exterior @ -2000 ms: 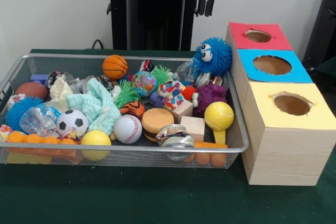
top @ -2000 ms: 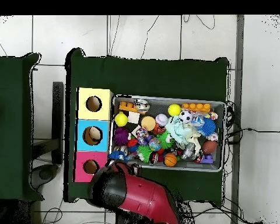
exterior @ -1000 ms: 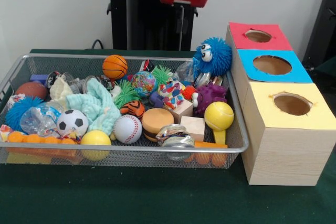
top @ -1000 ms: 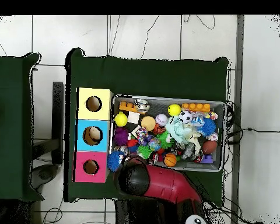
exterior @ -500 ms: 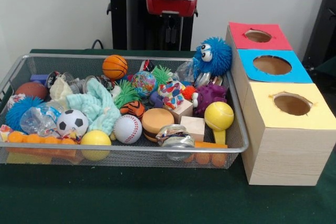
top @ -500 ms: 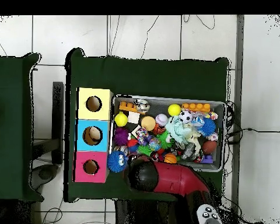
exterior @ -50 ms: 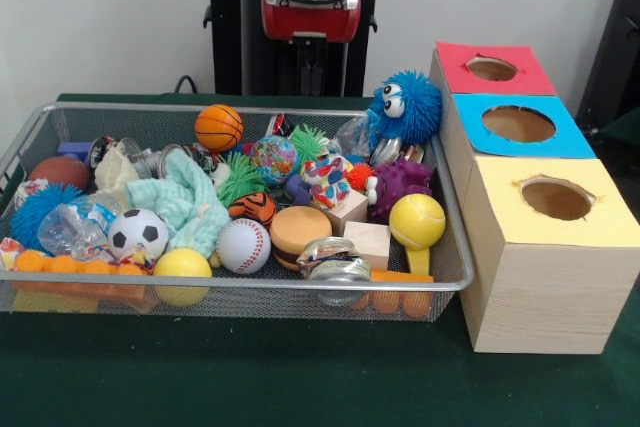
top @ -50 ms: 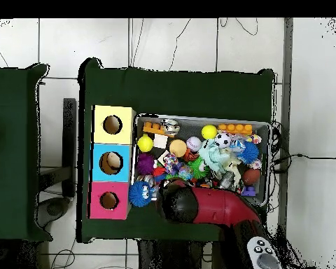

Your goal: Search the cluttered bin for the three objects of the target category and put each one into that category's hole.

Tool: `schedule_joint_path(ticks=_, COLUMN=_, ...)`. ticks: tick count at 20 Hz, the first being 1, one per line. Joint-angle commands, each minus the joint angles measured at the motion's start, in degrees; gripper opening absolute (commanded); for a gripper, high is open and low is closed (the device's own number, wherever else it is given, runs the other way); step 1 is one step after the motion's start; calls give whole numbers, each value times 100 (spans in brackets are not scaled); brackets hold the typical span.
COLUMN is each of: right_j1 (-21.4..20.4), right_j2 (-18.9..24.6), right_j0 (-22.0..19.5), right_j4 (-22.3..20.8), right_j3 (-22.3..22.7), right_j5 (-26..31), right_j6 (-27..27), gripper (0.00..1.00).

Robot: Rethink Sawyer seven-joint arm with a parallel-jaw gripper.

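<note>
My gripper (exterior @ -50 ms: pixel 307 69) hangs under the red wrist at the far rim of the wire bin (exterior @ -50 ms: pixel 240 282), above the green spiky toy (exterior @ -50 ms: pixel 309 140) and the globe ball (exterior @ -50 ms: pixel 274 159). It holds nothing that I can see. The bin holds a basketball (exterior @ -50 ms: pixel 218 127), a soccer ball (exterior @ -50 ms: pixel 137 234), a baseball (exterior @ -50 ms: pixel 243 245), a yellow ball (exterior @ -50 ms: pixel 182 267) and a blue fuzzy creature (exterior @ -50 ms: pixel 405 107). Beside the bin stand three boxes with a red hole (exterior @ -50 ms: pixel 491 69), a blue hole (exterior @ -50 ms: pixel 518 124) and a yellow hole (exterior @ -50 ms: pixel 556 198). In the overhead view the arm (top @ -50 ms: pixel 199 207) covers part of the bin.
A purple fuzzy toy (exterior @ -50 ms: pixel 400 187), a burger toy (exterior @ -50 ms: pixel 298 230), wooden blocks (exterior @ -50 ms: pixel 367 243), a teal cloth (exterior @ -50 ms: pixel 185 202) and a yellow-ball paddle (exterior @ -50 ms: pixel 417 220) crowd the bin. Green cloth covers the table (exterior @ -50 ms: pixel 300 377). The black pedestal (exterior @ -50 ms: pixel 240 37) rises behind the gripper.
The arm has swung from the boxes' side across to the middle of the bin's far rim and come lower. The toys in the bin have not moved.
</note>
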Motion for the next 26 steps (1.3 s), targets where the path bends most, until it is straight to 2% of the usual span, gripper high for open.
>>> schedule_joint_path(ticks=1, right_j1=95, right_j2=730, right_j0=-314, right_j4=-612, right_j3=-535, right_j5=-455, right_j6=-351, gripper=0)
schedule_joint_path(ticks=7, right_j1=112, right_j2=837, right_j0=-450, right_j4=-917, right_j3=-551, right_j5=-792, right_j6=-208, gripper=0)
schedule_joint_path(ticks=26, right_j1=721, right_j2=966, right_j0=-642, right_j4=-1471, right_j3=-1375, right_j5=-1295, right_j6=-30, gripper=0)
